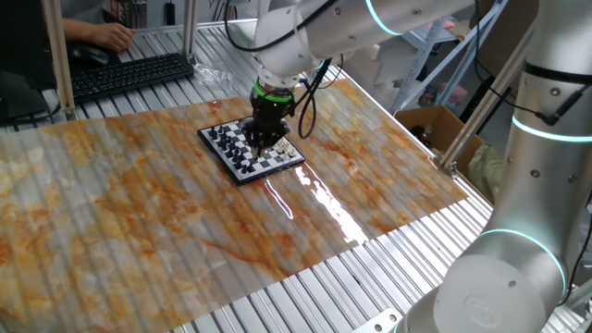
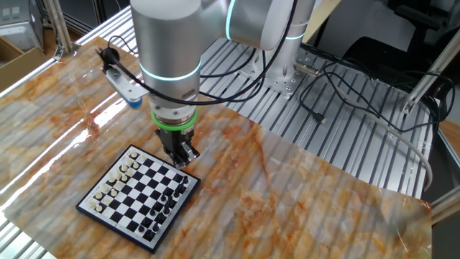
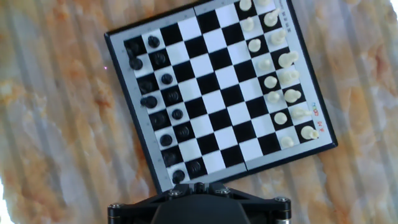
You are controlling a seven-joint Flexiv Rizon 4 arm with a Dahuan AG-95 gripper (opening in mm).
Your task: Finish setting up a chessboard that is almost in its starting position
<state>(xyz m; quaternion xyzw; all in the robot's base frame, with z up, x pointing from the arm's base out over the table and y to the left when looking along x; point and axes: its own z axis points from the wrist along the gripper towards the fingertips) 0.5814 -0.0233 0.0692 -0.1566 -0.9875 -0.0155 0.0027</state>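
Observation:
The chessboard point(image 3: 217, 93) is a small black and white checked board with a dark rim, lying on the marbled table cover. In the hand view the black pieces point(image 3: 166, 79) stand in two rows along its left side and the white pieces point(image 3: 277, 62) in two rows along its right side. The middle squares are bare. My gripper point(image 2: 184, 160) hangs just above the board's edge, its fingers close together. Nothing shows between them. In one fixed view the gripper point(image 1: 268, 139) covers part of the board point(image 1: 242, 159). In the hand view only the gripper's dark body point(image 3: 196, 205) shows.
A black keyboard point(image 1: 129, 74) lies at the table's back left with a person's hand point(image 1: 111, 35) near it. A cardboard box point(image 1: 435, 125) stands off the right edge. Cables point(image 2: 345, 86) lie on the metal slats beside the arm's base.

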